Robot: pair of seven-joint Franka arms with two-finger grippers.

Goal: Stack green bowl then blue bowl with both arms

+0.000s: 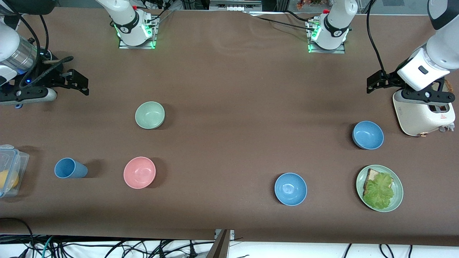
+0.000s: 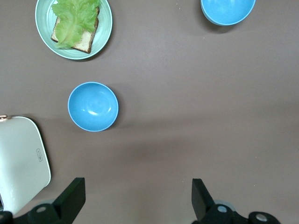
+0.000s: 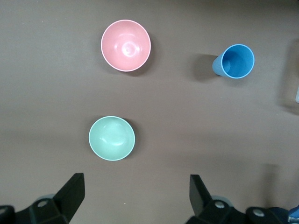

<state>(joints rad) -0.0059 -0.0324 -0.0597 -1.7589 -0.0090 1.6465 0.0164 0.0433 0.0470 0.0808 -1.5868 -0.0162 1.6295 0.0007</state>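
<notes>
The green bowl sits upright on the table toward the right arm's end. Two blue bowls stand toward the left arm's end: one beside the toaster, the other nearer the front camera. My right gripper is open and empty, held up over bare table at the right arm's end, apart from the green bowl. My left gripper is open and empty, up beside the toaster, apart from both blue bowls.
A pink bowl and a blue cup stand nearer the front camera than the green bowl. A clear box sits at the right arm's end. A white toaster and a green plate with bread and lettuce are at the left arm's end.
</notes>
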